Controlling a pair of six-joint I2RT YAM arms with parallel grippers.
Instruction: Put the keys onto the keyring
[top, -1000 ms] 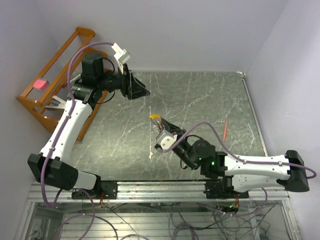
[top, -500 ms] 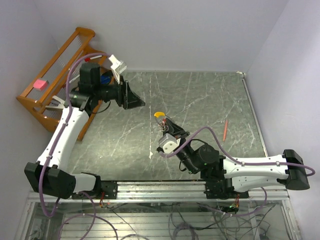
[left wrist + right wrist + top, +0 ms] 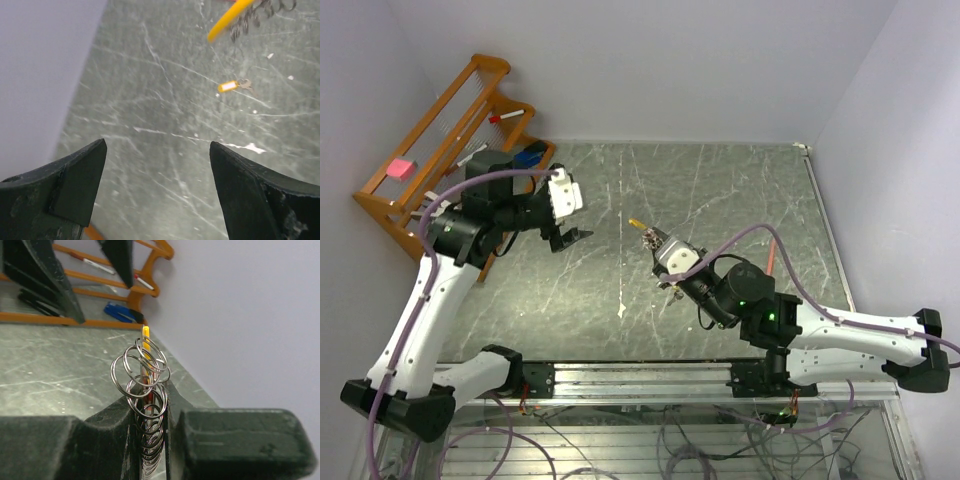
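At far left, rack: orange-brown wood, tilted vs wall, just off table's left edge. Pink block on a low rail, blue item + pens on the rungs. Any print too small to read.
Left gripper: black fingers spread wide, nothing btwn them. Hangs over table's left part near rack, well apart from keyring.
Table: dark grey-green stone look w/ white veins. White fleck near front-centre.
Key: tiny, silvery-grey, flat on table, touching a small orange-yellow fob w/ pale label window. Writing on it too blurry to read. Shows in left wrist view and top view, on table near the raised keyring. Can just pick it out from top view.
Keyring: stack of thin silvery wire loops, coiled look, fanned out at top. Held up off table around centre, upright btwn right fingers. Reddish bit among loops, can't tell what.
Tag: yellow-orange strip, pokes up past the loops.
Right gripper: jaws narrow, clamped on keyring's lower loops. Points up-left twd left gripper.
In the way: right gripper + forearm cover the table patch under keyring in top view.
Red stick: thin, lies on table behind right arm, near right edge, apart from the rest.
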